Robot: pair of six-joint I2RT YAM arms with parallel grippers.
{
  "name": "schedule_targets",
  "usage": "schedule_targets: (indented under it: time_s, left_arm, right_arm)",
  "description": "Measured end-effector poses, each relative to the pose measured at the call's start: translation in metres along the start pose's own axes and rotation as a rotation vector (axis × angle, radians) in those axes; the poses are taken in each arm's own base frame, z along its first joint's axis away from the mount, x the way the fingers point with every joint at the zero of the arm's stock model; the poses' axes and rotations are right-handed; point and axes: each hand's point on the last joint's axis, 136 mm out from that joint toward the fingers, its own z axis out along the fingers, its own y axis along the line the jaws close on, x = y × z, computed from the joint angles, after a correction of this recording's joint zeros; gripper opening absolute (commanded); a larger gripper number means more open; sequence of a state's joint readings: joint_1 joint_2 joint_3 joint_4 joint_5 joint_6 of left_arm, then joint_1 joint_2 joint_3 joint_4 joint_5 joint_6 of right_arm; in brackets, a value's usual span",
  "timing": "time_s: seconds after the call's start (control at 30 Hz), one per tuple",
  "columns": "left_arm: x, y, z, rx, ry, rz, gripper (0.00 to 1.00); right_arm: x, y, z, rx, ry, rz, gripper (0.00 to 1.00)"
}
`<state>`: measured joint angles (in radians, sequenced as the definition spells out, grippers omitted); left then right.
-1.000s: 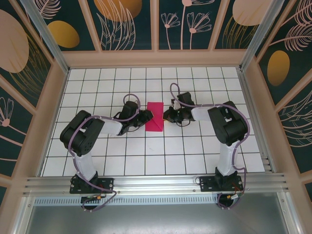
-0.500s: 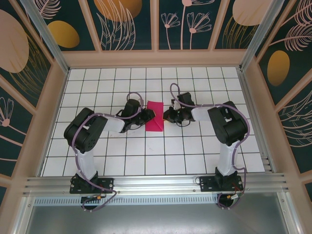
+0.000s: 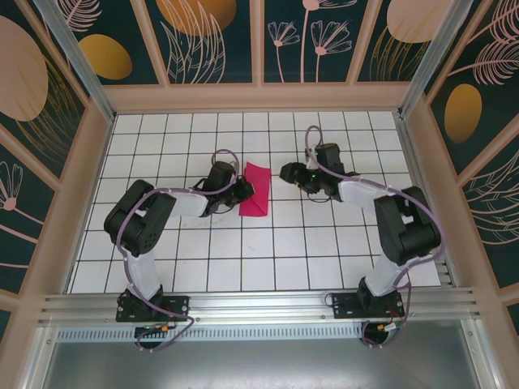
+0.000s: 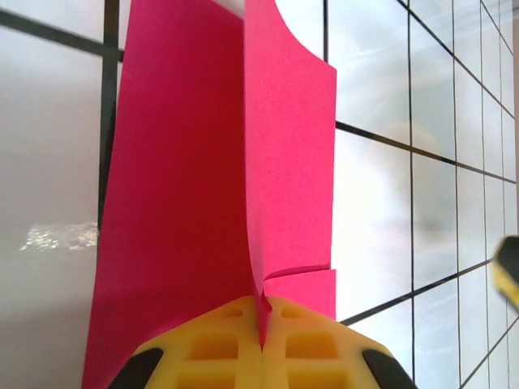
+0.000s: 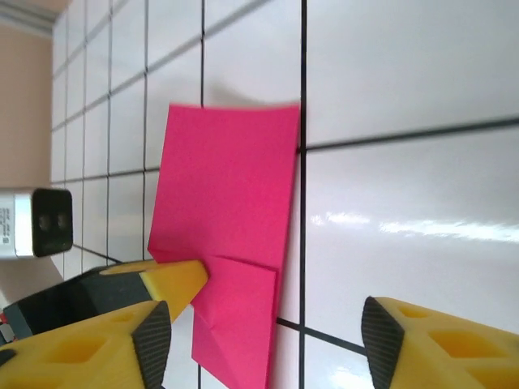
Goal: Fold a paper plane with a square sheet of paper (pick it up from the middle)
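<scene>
so the left gripper [image 3: 246,190] is clamping shut on the left edge of the square sheet of paper [image 3: 257,188], which is lying folded on the table [image 3: 324,243] with its long axis running front-to-back, while the right gripper [image 3: 285,172] is hovering open and empty just off to its right.

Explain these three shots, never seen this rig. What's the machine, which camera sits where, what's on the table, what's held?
Two robot arms are bolted at the near edge of a white gridded table, and each ends in a two-finger gripper. The wide picture comes from a fixed camera above and behind them. The two close-ups come from cameras on the wrists, so the yellow pads at the bottom of those pictures are each arm's own fingers. On the table is a pink paper, creased and partly folded. The left gripper is shut on its edge, as the left wrist view shows. The right gripper is open and apart from the paper.
</scene>
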<state>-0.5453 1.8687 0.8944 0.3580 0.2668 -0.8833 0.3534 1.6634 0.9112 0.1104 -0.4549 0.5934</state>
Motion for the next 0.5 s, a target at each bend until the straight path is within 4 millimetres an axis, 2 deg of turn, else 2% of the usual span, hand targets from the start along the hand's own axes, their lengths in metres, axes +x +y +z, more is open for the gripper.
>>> schedule_targets:
  time_s: [0.13, 0.33, 0.5]
  left_arm:
    - [-0.023, -0.023, -0.025, -0.029, -0.049, 0.095, 0.0]
    - [-0.077, -0.066, -0.081, -0.113, -0.214, 0.259, 0.0]
    - [-0.109, -0.07, -0.111, -0.302, -0.327, 0.359, 0.01]
  right_arm:
    - [-0.024, -0.009, -0.03, 0.043, -0.118, -0.022, 0.8]
    - [-0.036, -0.028, -0.056, 0.093, -0.206, -0.04, 0.81]
    - [-0.034, -0.043, -0.068, 0.113, -0.238, -0.04, 0.93]
